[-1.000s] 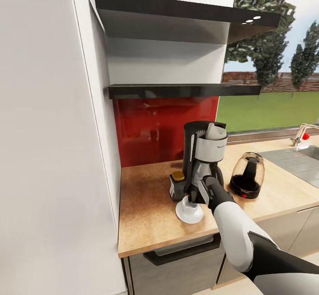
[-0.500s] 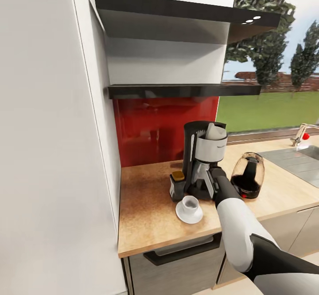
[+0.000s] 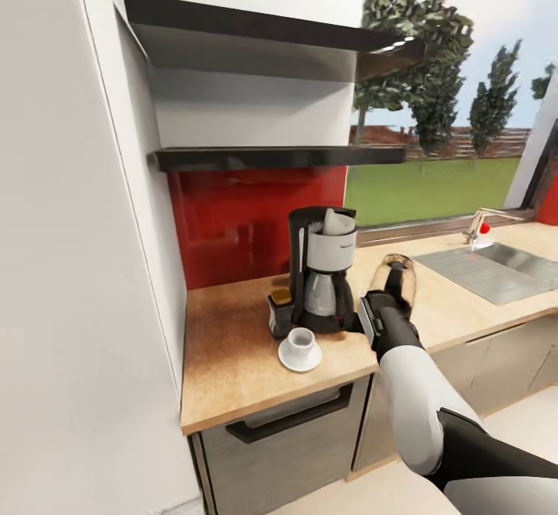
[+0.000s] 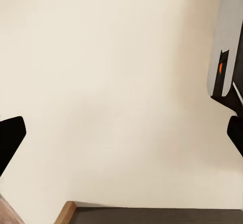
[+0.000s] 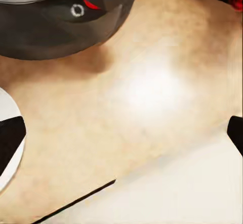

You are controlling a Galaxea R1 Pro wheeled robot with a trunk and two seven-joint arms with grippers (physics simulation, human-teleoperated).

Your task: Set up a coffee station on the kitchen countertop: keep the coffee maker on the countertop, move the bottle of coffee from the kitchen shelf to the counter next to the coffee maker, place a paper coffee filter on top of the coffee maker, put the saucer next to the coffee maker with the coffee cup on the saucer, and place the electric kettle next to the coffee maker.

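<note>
The right tool point(image 3: 364, 320) hangs open and empty beside the coffee maker point(image 3: 322, 281), near the fragile-looking, light coffee cup point(image 3: 301, 339) sitting on its saucer point(image 3: 299, 357) on the bench point(image 3: 225, 360).

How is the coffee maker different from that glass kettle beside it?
The coffee maker is taller, black and silver, with a white paper filter poking out on top; the kettle is lower, rounded and see-through brownish. The coffee maker shows in full; the robot's arm partly hides the kettle. Both stand upright on the wooden countertop.
</note>
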